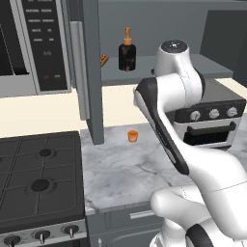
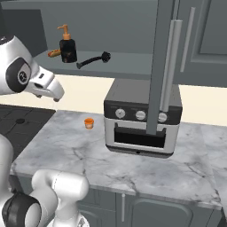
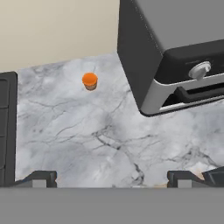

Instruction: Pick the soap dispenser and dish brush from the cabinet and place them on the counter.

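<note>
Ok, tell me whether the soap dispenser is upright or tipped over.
Upright. The soap dispenser stands on its base on the cabinet shelf, pump top pointing up, beside the dish brush lying flat.

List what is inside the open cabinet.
On the cabinet shelf stand the soap dispenser, the dish brush lying beside it, and a small orange item behind. The door hides the shelf's right end.

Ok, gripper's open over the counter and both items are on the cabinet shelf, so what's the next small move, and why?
Probably raise the hand toward the open cabinet shelf and line up on the soap dispenser. The gripper is open and empty, pointing down at the counter, while the dispenser stands upright near the shelf's front edge with the dish brush lying beside it. The bottle looks the easier first grab.
</note>
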